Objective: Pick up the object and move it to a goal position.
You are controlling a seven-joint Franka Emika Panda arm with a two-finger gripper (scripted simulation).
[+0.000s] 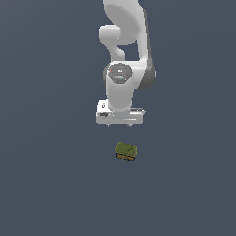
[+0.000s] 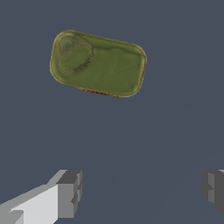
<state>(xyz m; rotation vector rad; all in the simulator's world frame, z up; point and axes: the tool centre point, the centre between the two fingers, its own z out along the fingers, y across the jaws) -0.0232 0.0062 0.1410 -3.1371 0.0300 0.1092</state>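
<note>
Olive-green tin, white arm, slate-grey ground

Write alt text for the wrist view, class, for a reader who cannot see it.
A small rounded-rectangular tin with an olive-green top and an oval pull-tab outline lies flat on a plain dark grey-blue surface, seen from directly above. The open gripper shows at the frame's edge, its two grey fingertips spread wide and well clear of the tin.

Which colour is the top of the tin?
Olive green; the tin shows it best in the wrist view.
</note>
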